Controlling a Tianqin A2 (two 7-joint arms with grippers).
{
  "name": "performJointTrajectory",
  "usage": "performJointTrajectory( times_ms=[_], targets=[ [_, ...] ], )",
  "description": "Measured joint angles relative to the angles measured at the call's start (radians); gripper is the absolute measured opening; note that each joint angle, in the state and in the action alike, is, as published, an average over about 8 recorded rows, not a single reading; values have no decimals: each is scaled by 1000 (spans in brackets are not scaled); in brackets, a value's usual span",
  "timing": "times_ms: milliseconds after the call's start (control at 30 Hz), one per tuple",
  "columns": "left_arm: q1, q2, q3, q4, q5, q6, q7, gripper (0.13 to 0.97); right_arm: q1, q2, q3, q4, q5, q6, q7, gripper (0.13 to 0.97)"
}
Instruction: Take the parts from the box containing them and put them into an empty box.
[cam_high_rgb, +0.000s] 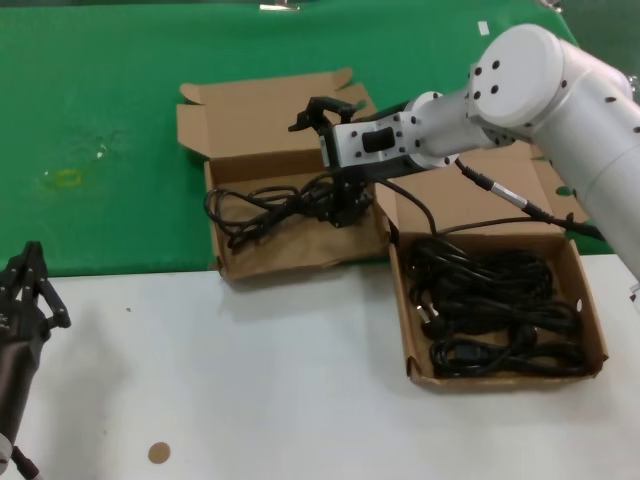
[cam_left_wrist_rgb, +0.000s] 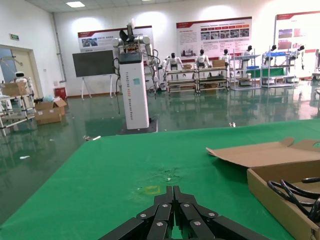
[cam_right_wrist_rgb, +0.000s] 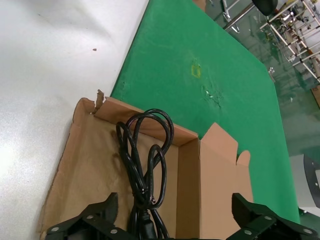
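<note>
We start with the bench (cam_high_rgb: 250, 380), white in front of us and green farther back, with both boxes sitting across the line where the two colours meet. On our right is the larger box (cam_high_rgb: 590, 318), the source, and it holds a thick tangle of black power cords (cam_high_rgb: 495, 310); by our judgement several bundles remain to be moved. Just to its left, touching or nearly so, sits the smaller box (cam_high_rgb: 230, 262), the receiving one, with its lid folded back onto the green. One cord (cam_high_rgb: 262, 205) lies in it, looped across the tray floor and over one wall.

Our right tool (cam_high_rgb: 345, 205) hangs over that smaller box, directly above the cord. In the right wrist view its fingers (cam_right_wrist_rgb: 87, 220) are spread wide with the cord (cam_right_wrist_rgb: 145, 165) lying free between them, so it is released and grasping nothing. We judge one delivery done and most of the work ahead.

Our left tool (cam_high_rgb: 28, 290) waits low at the bench's near left corner, clenched and empty.
</note>
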Motion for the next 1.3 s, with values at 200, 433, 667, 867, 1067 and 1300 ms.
performJointTrajectory(
  times_ms=[200,433,667,867,1067,1300],
  targets=[
    [0,0,0,0,0,0,0,157,-1,3,1,7,1,-1,4,828],
    [0,0,0,0,0,0,0,191,-40,6,21,37,19,27,15,873],
    [0,0,0,0,0,0,0,275,-136,14,69,110,65,95,41,943],
    [0,0,0,0,0,0,0,372,-231,21,118,183,110,164,67,960],
    [0,0,0,0,0,0,0,487,-329,29,168,259,157,235,93,966],
    [0,0,0,0,0,0,1,598,-442,38,225,346,212,316,124,966]
  ],
)
